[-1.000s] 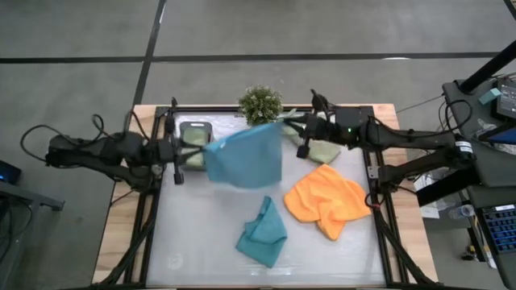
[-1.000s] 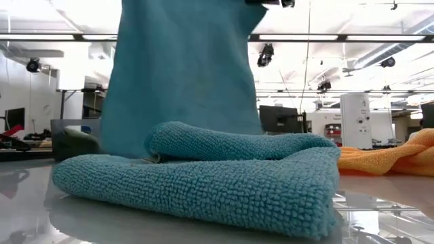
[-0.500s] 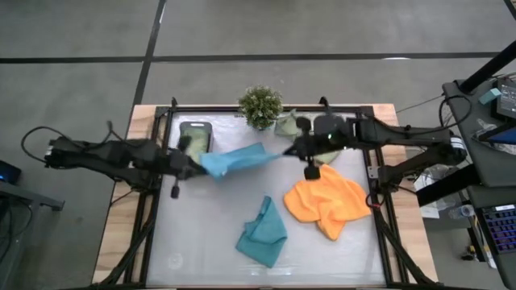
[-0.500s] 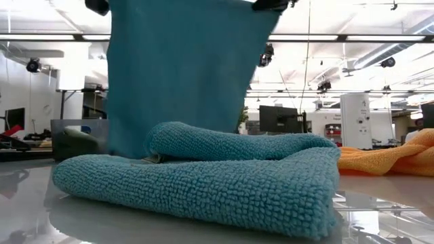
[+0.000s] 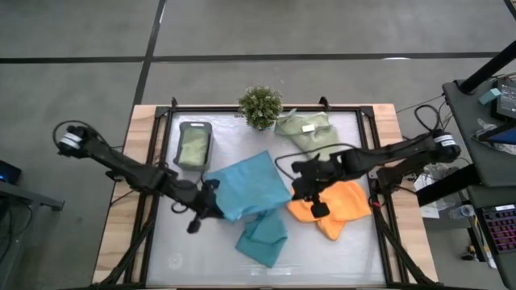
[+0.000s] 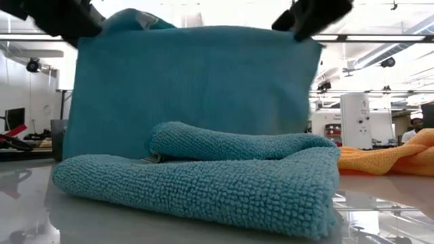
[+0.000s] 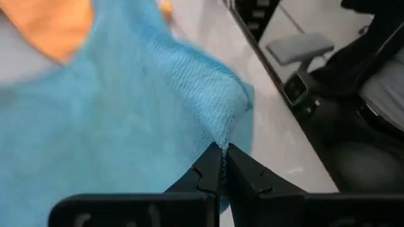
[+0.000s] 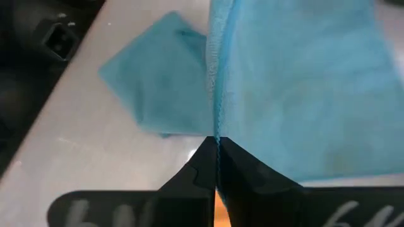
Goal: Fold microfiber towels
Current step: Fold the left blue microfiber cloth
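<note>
Towel [image 5: 248,187] hangs stretched above the table middle, one corner pinched in your left gripper [image 5: 211,200], another in your right gripper [image 5: 300,187]. If you lower it now, it may drape over the second teal towel [image 5: 263,236] and snag it, or slip from a pinch.

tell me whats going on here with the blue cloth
Both arms hold one teal-blue towel stretched between them over the middle of the table. The left pincer is shut on one corner and the right pincer on the other corner of the same edge. A second teal towel lies crumpled below it, an orange towel beside it, a sage-green towel near the plant.
</note>
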